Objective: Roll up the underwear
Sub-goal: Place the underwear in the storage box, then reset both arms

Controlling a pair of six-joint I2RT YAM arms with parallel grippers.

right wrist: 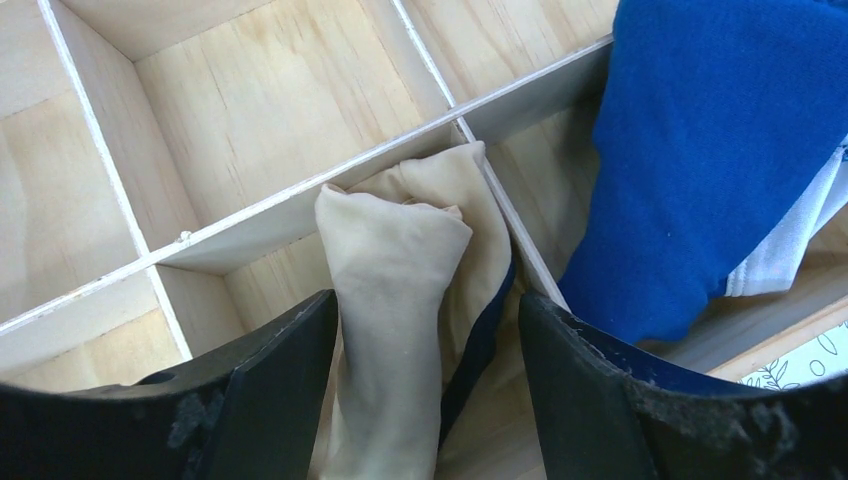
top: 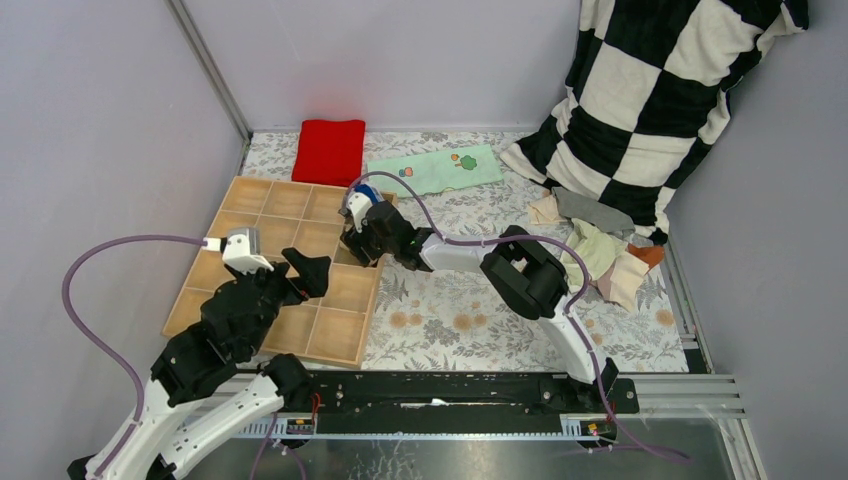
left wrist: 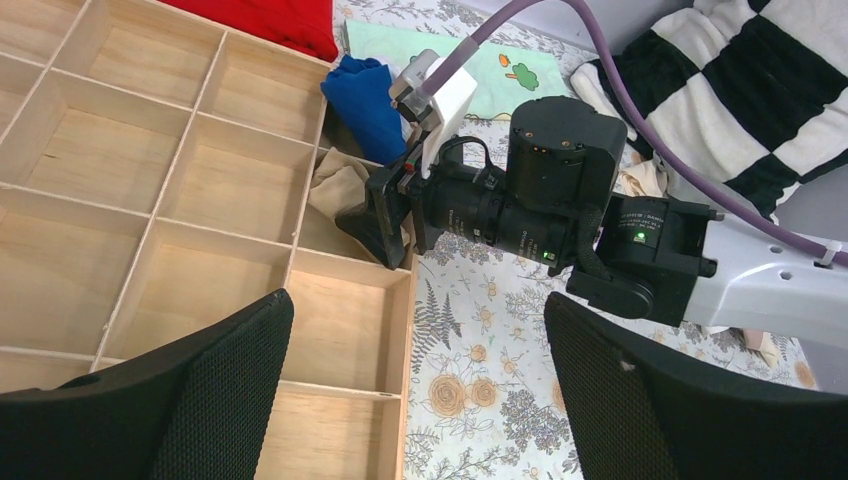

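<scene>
A rolled tan underwear with dark trim (right wrist: 395, 260) lies in a compartment of the wooden tray (right wrist: 250, 110). My right gripper (right wrist: 425, 298) is open around it: the left finger rests against the roll, the right finger stands apart. A blue underwear with white stripes (right wrist: 700, 150) fills the compartment beside it. The left wrist view shows the same blue piece (left wrist: 365, 100), tan piece (left wrist: 335, 185) and right gripper (left wrist: 385, 225). My left gripper (left wrist: 415, 310) hangs wide open and holds nothing over the tray. Several loose underwear (top: 600, 250) lie at the right.
The divided tray (top: 260, 200) fills the left of the floral table. A red folded cloth (top: 329, 150) and a mint printed cloth (top: 435, 168) lie at the back. A black-and-white checkered blanket (top: 660, 90) leans in the back right corner.
</scene>
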